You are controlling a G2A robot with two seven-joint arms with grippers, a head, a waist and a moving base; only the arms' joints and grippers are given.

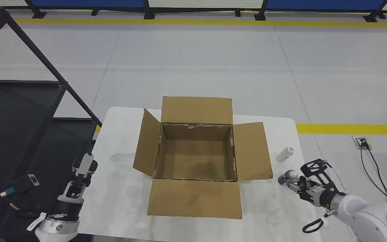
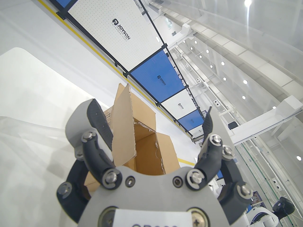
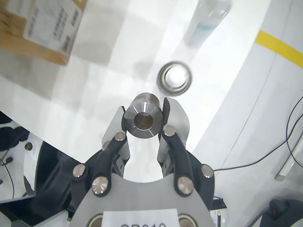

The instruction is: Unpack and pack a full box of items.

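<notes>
An open cardboard box (image 1: 193,158) with all flaps spread stands mid-table, and its inside looks bare. My right gripper (image 3: 144,114) hovers over the table to the right of the box, shut on a short grey metal cylinder (image 3: 143,119) with a hole in its end. Just beyond it a small round metal-rimmed item (image 3: 174,80) stands on the table. A white bottle (image 1: 285,153) stands upright farther back. My left gripper (image 2: 153,124) is open and holds nothing, low at the table's left edge (image 1: 86,162), facing the box (image 2: 144,142).
The white table (image 1: 121,139) ends close to my right gripper (image 1: 295,181), with floor and a yellow line (image 1: 341,128) beyond. A black frame (image 1: 54,78) stands left of the table. A labelled box flap (image 3: 40,17) lies near the right arm.
</notes>
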